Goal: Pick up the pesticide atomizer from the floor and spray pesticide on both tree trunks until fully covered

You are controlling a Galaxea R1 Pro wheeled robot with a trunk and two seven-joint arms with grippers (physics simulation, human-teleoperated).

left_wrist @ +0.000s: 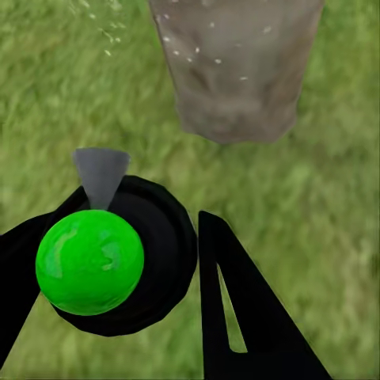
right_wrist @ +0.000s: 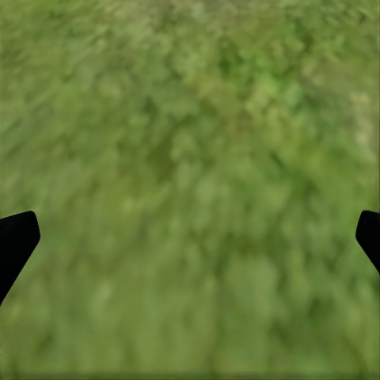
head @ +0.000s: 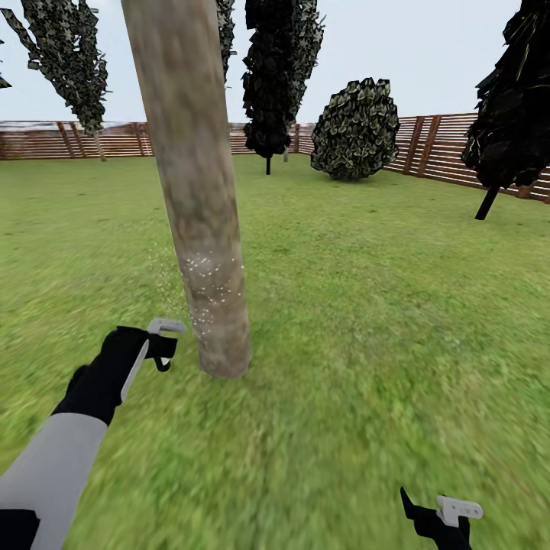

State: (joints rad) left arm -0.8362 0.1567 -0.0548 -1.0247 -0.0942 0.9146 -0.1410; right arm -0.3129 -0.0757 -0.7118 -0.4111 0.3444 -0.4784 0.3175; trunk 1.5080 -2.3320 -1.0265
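Fingers of the left gripper (left_wrist: 119, 269) are clamped on the pesticide atomizer (left_wrist: 107, 257), seen end-on in the left wrist view as a black round body with a bright green cap and a pale grey nozzle aimed at the tree trunk (left_wrist: 236, 67). In the head view the left gripper (head: 156, 347) sits at about 8 o'clock, just beside the base of the trunk (head: 200, 198), which rises toward 12 o'clock from the lawn (head: 382, 321). White droplets speckle the lower trunk and drift in the air near it, so spraying of this tree appears under way; coverage looks partial, confined to a low band, with the upper trunk bare. The second tree is judged untreated, though its trunk cannot be identified here. The right gripper (head: 441, 516) hangs at 5 o'clock over grass, its fingers (right_wrist: 16, 237) wide apart and empty. A slatted wooden fence (head: 443, 149) closes the far side.
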